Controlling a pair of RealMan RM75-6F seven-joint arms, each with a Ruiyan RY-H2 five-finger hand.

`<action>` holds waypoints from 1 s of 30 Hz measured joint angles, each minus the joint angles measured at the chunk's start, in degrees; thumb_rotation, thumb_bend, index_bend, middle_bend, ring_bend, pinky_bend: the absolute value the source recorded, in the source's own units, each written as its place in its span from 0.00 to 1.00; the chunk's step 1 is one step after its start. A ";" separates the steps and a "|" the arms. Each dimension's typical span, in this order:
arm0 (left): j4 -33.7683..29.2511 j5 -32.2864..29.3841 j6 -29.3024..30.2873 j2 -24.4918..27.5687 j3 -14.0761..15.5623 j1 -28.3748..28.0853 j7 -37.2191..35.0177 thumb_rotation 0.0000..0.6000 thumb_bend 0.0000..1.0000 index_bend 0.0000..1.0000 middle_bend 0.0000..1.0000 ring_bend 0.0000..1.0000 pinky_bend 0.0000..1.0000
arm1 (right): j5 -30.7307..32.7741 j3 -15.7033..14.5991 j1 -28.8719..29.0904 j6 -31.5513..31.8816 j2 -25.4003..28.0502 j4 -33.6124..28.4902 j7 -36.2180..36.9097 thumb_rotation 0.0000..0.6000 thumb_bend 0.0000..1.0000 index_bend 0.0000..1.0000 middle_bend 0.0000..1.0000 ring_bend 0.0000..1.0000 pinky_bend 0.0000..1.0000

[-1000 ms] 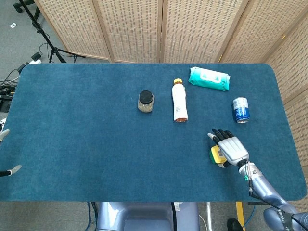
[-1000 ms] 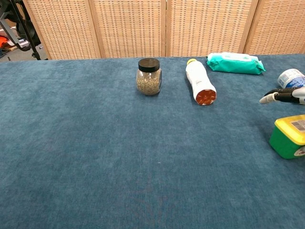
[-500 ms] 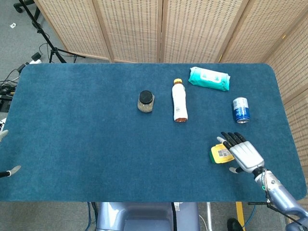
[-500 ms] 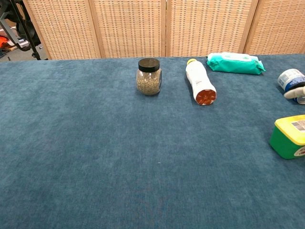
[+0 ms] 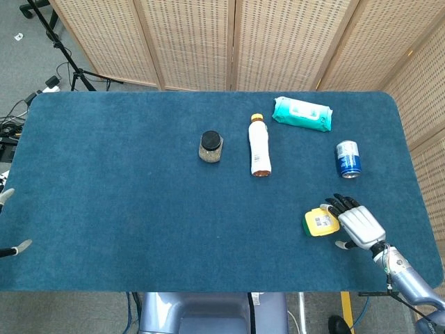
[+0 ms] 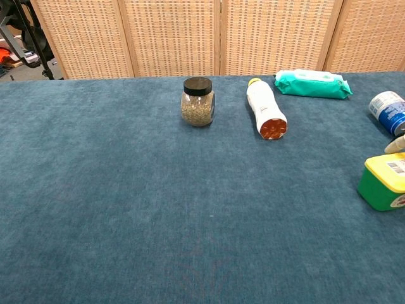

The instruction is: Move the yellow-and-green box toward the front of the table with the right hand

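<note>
The yellow-and-green box (image 5: 320, 222) lies flat near the table's front right, yellow lid with a label facing up; the chest view shows its green side (image 6: 385, 182) at the right edge. My right hand (image 5: 359, 225) lies just right of the box with its fingers stretched out and apart, holding nothing, its dark fingertips (image 5: 343, 204) close to the box's far right corner. In the chest view only one pale fingertip (image 6: 395, 145) of it shows above the box. Of my left hand (image 5: 8, 221), two pale fingertips show apart at the left edge, off the table.
A blue can (image 5: 348, 158) lies behind the box. Further back are a teal wipes pack (image 5: 302, 113), a white bottle (image 5: 259, 145) on its side and a dark-lidded jar (image 5: 211, 146). The table's front edge (image 5: 222, 287) runs close below the box.
My right hand slid off the top of the box to its right and toward the front edge, uncovering the lid. The box stayed where it was.
</note>
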 measured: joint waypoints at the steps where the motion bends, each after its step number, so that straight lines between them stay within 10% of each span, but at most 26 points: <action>1: -0.01 -0.03 -0.06 -0.03 0.00 -0.03 0.10 1.00 0.00 0.00 0.00 0.00 0.00 | -0.51 0.03 -0.08 0.92 -0.76 1.10 1.07 1.00 0.27 0.28 0.28 0.23 0.27; 7: -0.08 -0.22 -0.33 -0.11 -0.04 -0.16 0.35 1.00 0.00 0.00 0.00 0.00 0.00 | -3.24 0.23 -0.40 5.65 -5.45 8.04 6.19 1.00 0.60 0.41 0.44 0.40 0.35; 16: -0.01 -0.43 -0.65 -0.07 -0.10 -0.28 0.18 1.00 0.00 0.00 0.00 0.00 0.00 | -5.28 0.86 -0.44 11.65 -7.30 11.23 12.04 1.00 0.75 0.45 0.49 0.43 0.36; 30: 0.12 -0.26 -0.67 0.15 -0.04 -0.27 -0.38 1.00 0.00 0.00 0.00 0.00 0.00 | -6.73 -3.56 6.15 -1.90 11.49 -12.92 19.67 1.00 0.85 0.47 0.51 0.41 0.36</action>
